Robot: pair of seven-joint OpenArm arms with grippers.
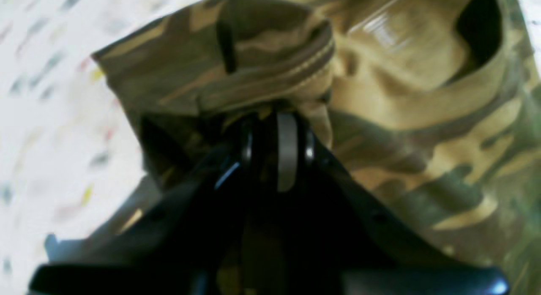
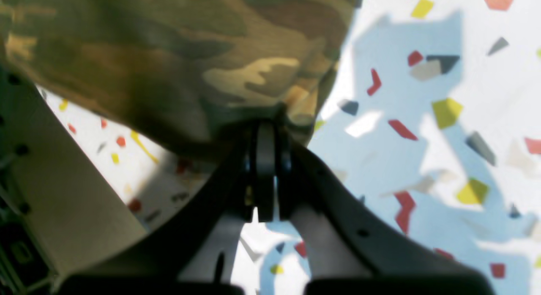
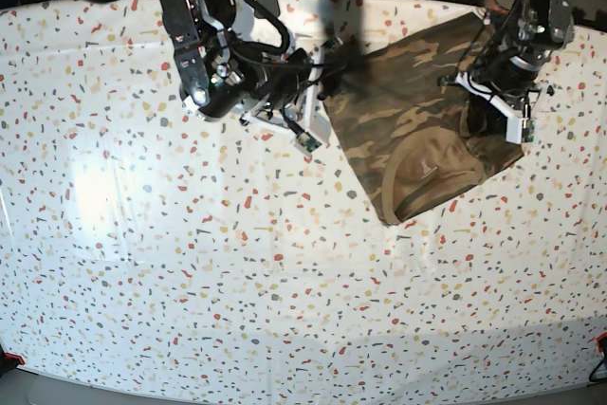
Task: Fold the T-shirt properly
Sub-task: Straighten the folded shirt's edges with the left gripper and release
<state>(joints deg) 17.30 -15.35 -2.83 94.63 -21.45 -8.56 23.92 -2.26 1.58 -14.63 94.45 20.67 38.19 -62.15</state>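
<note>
The table (image 3: 190,282) is the largest thing: a white surface with small chips of red, yellow, grey and blue, filling the base view. No brand, label or writing can be read on anything.

The T-shirt (image 3: 408,130) lies in the base view at about 1 o'clock from the table's centre, spread between the two arms. It has a camouflage print of olive, brown and tan, and its tan collar (image 3: 427,170) is at its lower part, toward 5 o'clock of the cloth.

The right gripper (image 2: 265,130), at 11 o'clock in the base view, has its fingers (image 2: 265,168) pressed together with almost no gap, and they pinch an edge of the T-shirt (image 2: 169,54); the cloth hangs above the table (image 2: 422,159) there.

The left gripper (image 1: 279,117), at 2 o'clock in the base view, is also closed tightly. Its fingers (image 1: 287,151) clamp a bunched fold of the T-shirt (image 1: 422,138) beside a stitched hem (image 1: 291,71). This view is blurred.
</note>
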